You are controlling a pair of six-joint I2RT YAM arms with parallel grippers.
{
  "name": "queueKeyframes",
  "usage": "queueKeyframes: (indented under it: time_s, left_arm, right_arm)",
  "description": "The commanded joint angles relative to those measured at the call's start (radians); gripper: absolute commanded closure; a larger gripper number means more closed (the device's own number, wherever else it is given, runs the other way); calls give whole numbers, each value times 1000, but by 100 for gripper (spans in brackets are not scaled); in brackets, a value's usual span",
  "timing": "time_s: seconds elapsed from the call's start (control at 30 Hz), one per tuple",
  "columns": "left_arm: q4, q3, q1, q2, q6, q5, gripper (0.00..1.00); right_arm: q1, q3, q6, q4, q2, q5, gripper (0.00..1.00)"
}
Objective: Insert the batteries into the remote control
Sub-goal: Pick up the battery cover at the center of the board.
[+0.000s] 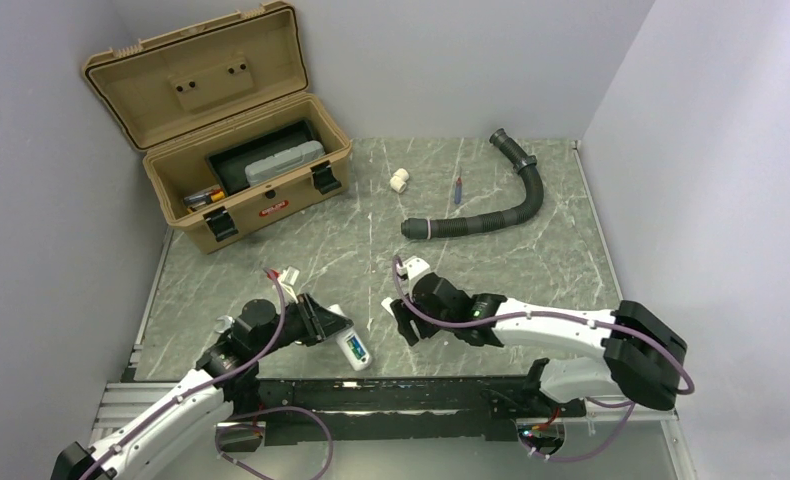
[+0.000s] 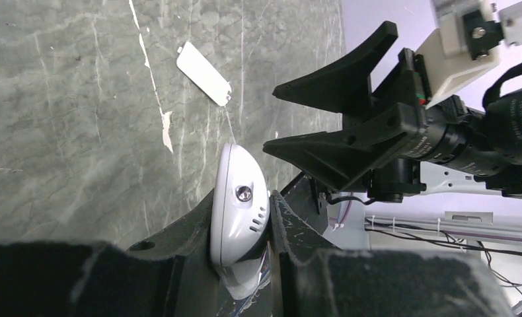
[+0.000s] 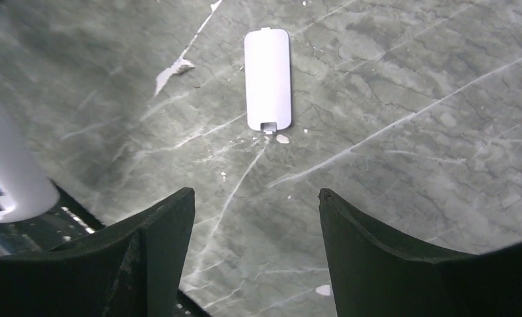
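- The remote control (image 1: 354, 349) is held off the table (image 1: 531, 270), near its front edge and between the two arms. It is pinched on its broad faces by the left gripper (image 1: 333, 328).
- In the left wrist view the white shell of the remote control (image 2: 240, 211) is seen wedged tight between the two black fingers (image 2: 179, 244), which are pressed in against it.
- The right gripper (image 3: 255, 193) is held spread, with nothing between its jaws. It hangs just beside the remote, over bare table.
- The small white cover piece (image 3: 267, 78) lies flat on the table, apart from the remote and ahead of the right gripper's open jaws. The battery bay is therefore judged to be uncovered.
- A blue-green patch (image 1: 357, 351) is seen on the upturned face of the remote in the top view, and a sliver of blue shows at the remote's edge in the right wrist view. This may be the batteries seated in the bay, but it is too small for that to be told for certain.
- No loose battery can be made out on the table near the arms.
- If the cells are indeed seated, the loading itself is judged to be done or nearly so. What is left is the cover piece, which is not yet picked up and would have to be fitted back onto the remote.
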Motion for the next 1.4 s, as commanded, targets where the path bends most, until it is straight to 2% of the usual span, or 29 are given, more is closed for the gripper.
queueKeyframes:
  time_s: [0.0, 0.3, 0.63, 0.87, 1.37]
  left_arm:
    - [13, 23, 15, -10, 7, 37, 100]
    - [74, 5, 19, 23, -7, 61, 100]
    - [81, 7, 25, 35, 1, 68, 100]
    - [112, 9, 30, 55, -2, 86, 100]
    - [148, 1, 31, 68, -21, 99, 100]
  right_arm:
    - [-9, 46, -120, 87, 71, -2, 29]
    - [-15, 110, -209, 116, 198, -12, 35]
    - [-25, 155, -214, 105, 299, -18, 46]
    - [-31, 162, -217, 104, 337, -26, 52]
    - [-30, 178, -222, 50, 370, -10, 60]
